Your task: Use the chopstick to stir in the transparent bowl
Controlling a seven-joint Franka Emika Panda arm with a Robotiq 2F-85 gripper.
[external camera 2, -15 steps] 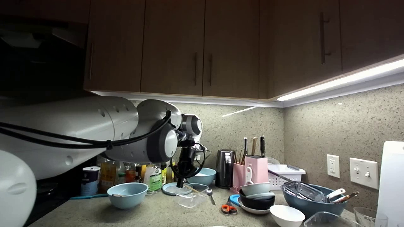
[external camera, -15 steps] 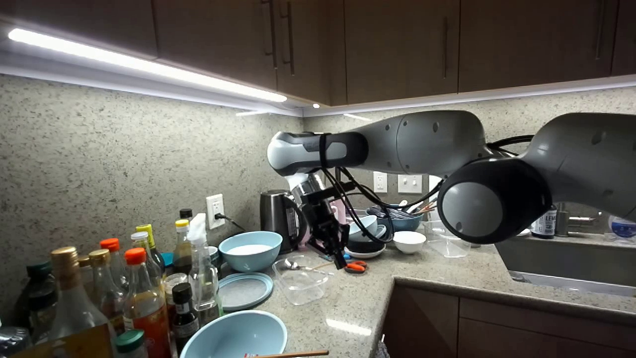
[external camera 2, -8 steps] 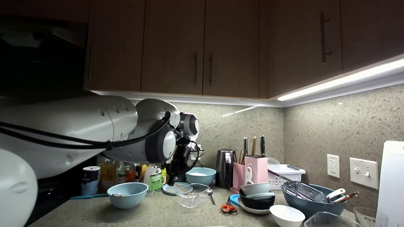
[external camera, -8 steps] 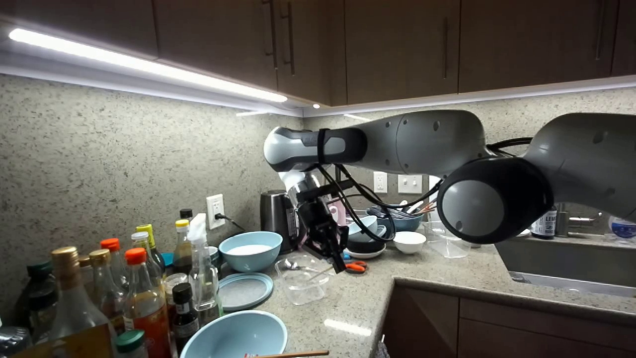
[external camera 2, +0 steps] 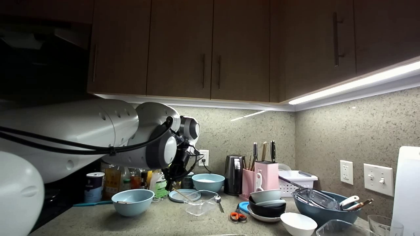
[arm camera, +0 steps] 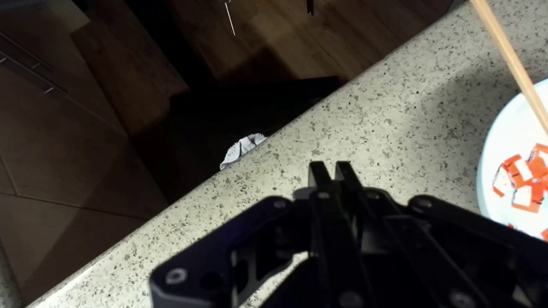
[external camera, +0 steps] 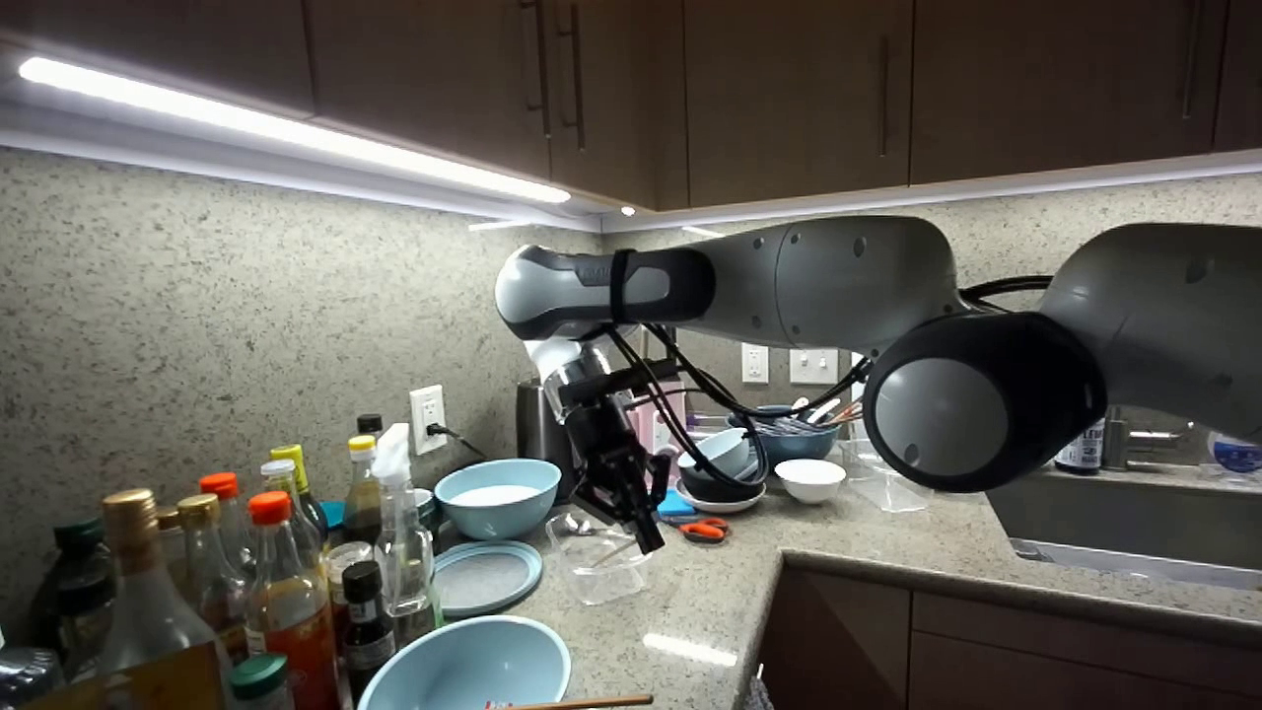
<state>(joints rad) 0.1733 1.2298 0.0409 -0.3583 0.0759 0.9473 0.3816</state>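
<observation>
The transparent bowl (external camera: 601,589), a clear squarish vessel, stands on the counter; it also shows in an exterior view (external camera 2: 198,210). My gripper (external camera: 648,539) is above and beside it, tilted, and shows in an exterior view (external camera 2: 169,187). A thin wooden chopstick (external camera 2: 183,195) runs slanting from my fingertips, its lower end within the bowl's outline; it also shows in an exterior view (external camera: 613,554). Whether it touches the bowl's bottom I cannot tell. In the wrist view my fingers (arm camera: 329,167) are nearly closed with a narrow gap; the held chopstick is hidden there.
A light-blue bowl (external camera 2: 133,206) with orange-and-white pieces (arm camera: 526,179) bears another chopstick (arm camera: 509,55). A grey-blue lid (external camera: 488,577), bottles (external camera: 296,592), a spoon (external camera 2: 220,203), orange-handled scissors (external camera: 705,531) and stacked bowls (external camera 2: 267,208) stand around. The counter edge (external camera: 779,562) lies close by.
My gripper has moved left in both exterior views and slightly lower in one. The chopstick has moved with it and now slants with its tip in the bowl's outline. The bowl has barely shifted.
</observation>
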